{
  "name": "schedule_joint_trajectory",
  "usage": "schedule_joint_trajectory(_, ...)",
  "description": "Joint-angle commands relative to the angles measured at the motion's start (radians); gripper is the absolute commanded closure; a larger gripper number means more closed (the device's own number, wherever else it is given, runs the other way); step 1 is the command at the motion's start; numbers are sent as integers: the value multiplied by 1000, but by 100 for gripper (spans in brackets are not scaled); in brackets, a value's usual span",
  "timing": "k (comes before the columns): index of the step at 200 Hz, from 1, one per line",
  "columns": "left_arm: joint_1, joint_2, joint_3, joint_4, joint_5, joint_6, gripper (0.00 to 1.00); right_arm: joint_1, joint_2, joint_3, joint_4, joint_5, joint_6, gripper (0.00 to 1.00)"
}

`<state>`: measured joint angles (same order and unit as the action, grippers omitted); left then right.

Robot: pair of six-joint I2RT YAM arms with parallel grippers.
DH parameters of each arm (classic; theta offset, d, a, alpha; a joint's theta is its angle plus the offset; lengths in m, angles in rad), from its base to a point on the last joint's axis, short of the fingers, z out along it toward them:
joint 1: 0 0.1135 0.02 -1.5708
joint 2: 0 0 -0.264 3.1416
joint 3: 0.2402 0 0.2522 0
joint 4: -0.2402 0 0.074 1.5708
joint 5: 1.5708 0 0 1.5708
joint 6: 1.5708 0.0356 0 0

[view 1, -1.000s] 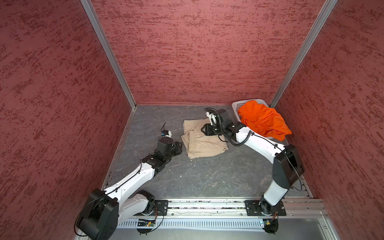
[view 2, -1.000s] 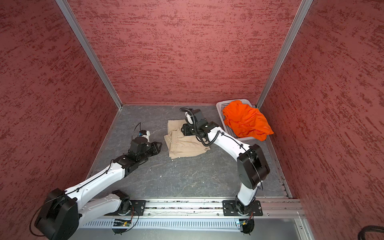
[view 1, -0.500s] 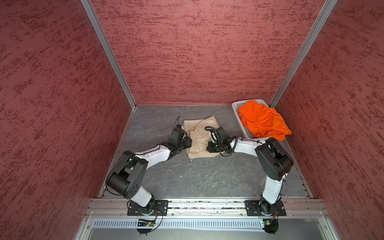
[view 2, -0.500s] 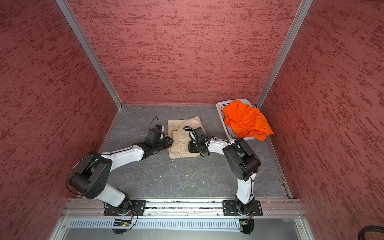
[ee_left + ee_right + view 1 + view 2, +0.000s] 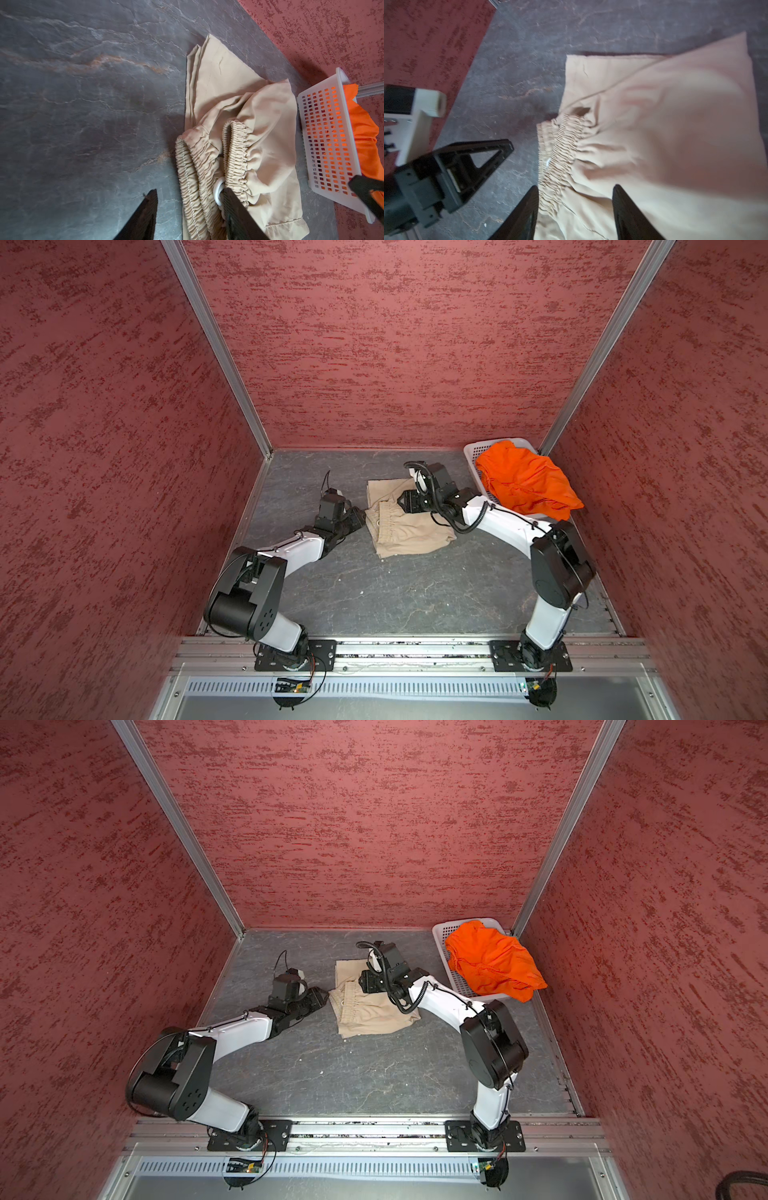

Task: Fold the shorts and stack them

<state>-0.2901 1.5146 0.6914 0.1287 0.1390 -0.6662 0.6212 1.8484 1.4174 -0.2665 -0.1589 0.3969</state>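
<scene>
Both my grippers stand spread, pinching nothing. The beige shorts [image 5: 409,531] lie straight ahead of my left gripper [image 5: 190,191] and their gathered waistband runs away from me along my fingers, one finger over it, the other over bare table. That arm stretches low. My right gripper [image 5: 575,187] hangs just above the same waistband. The orange shorts [image 5: 523,481] drape over the basket [image 5: 471,452] behind my right wrist, so that arm is nearer.

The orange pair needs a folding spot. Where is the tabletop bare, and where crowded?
Widest bare patch: grey tabletop between the beige shorts and the front rail, flanked by both arms. A smaller one lies back-left, beyond the left gripper. Crowded: from the shorts and right gripper across to the basket.
</scene>
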Motion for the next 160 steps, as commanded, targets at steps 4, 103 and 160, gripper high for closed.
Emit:
schedule_joint_trajectory(4,-3,-41,-26,14,20,-20,47,12,105,34,-14,24,-5,41)
schedule_joint_trajectory(103,-42,-185,-37,-161,-75,-32,46,107,314,36,145,-88,190,41)
schedule_joint_trajectory(160,-109,-355,23,-377,-179,34,44,105,199,101,184,-139,192,40)
